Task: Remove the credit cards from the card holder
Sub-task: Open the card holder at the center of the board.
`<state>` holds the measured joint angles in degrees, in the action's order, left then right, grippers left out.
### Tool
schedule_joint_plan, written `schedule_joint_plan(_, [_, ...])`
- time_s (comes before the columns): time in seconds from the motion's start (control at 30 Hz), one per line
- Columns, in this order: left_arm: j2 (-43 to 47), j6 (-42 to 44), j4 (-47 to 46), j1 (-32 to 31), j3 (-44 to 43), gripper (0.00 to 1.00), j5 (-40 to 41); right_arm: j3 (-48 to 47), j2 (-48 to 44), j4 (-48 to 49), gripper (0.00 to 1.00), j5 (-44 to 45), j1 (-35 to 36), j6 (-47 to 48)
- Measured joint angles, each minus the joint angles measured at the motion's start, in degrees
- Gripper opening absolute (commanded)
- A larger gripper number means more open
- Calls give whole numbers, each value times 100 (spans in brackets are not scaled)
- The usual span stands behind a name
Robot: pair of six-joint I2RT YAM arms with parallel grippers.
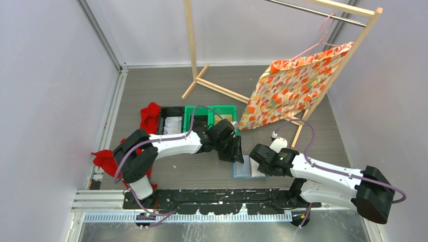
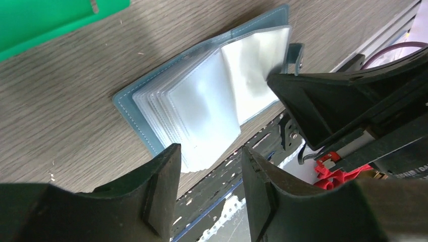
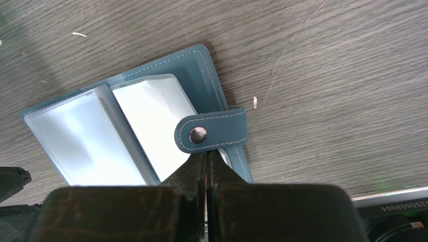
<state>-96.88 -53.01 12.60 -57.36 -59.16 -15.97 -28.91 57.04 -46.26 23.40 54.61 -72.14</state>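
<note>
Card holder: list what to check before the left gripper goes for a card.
1. The holder lies open on the table: ok.
2. Left gripper open, near the sleeves: ok.
3. Right gripper shut at the holder's edge under the tab: ok; whether it truly grips, cannot tell.
4. A card showing in the sleeves: cannot tell; they look pale and glossy.
5. Green bin apart from the holder: ok.
</note>
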Motion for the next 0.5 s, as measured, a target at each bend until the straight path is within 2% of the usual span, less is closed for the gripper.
schedule_joint_plan(0.5, [-667,-81,-487,-66,-57,44,-509,0,122,37,1,-2,-9,20])
